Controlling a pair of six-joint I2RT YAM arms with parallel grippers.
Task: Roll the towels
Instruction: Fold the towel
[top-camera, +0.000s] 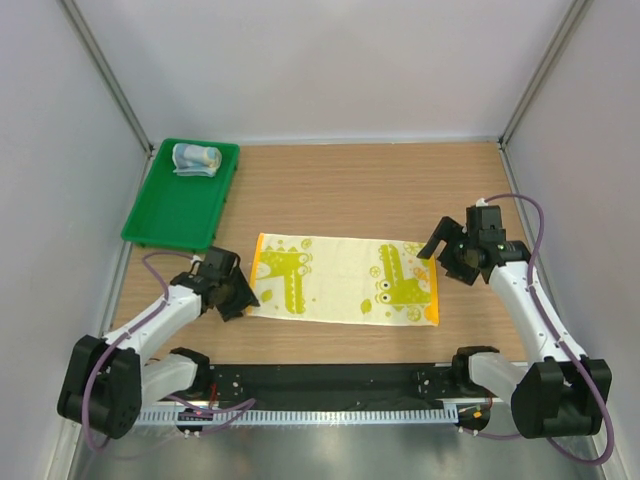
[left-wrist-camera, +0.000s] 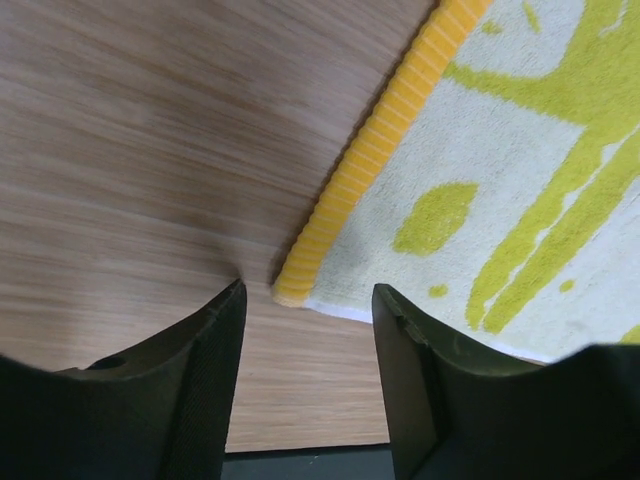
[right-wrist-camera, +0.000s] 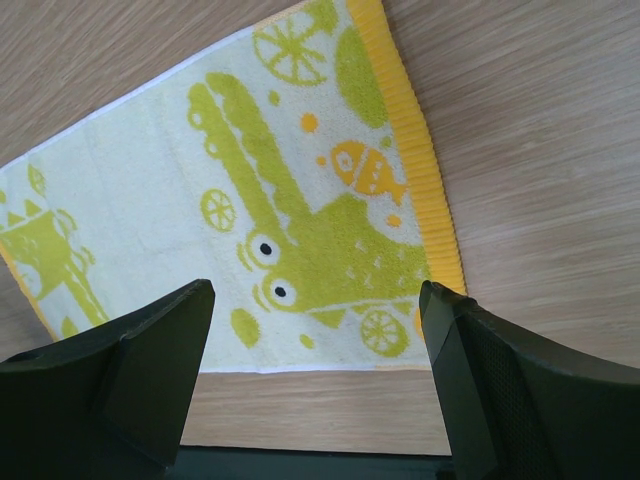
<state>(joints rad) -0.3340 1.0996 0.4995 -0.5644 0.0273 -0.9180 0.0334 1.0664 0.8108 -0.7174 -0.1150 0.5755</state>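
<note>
Now two towels: blue towel (top-camera: 196, 158) rolled in the tray (top-camera: 168, 222), yellow-green towel (top-camera: 345, 279) flat, table (top-camera: 400, 190) showing past every edge; left claw (left-wrist-camera: 308, 300) and right claw (right-wrist-camera: 316, 300) gape.

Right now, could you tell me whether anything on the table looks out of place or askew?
Nothing stands out. The yellow-green towel lies flat, only slightly skewed on the table, and the rolled blue towel sits in the green tray.

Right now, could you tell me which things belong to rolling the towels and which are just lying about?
For the job:
yellow-green towel, spread flat
blue towel, rolled up

Just lying about:
green tray, holding the blue towel
table
</note>
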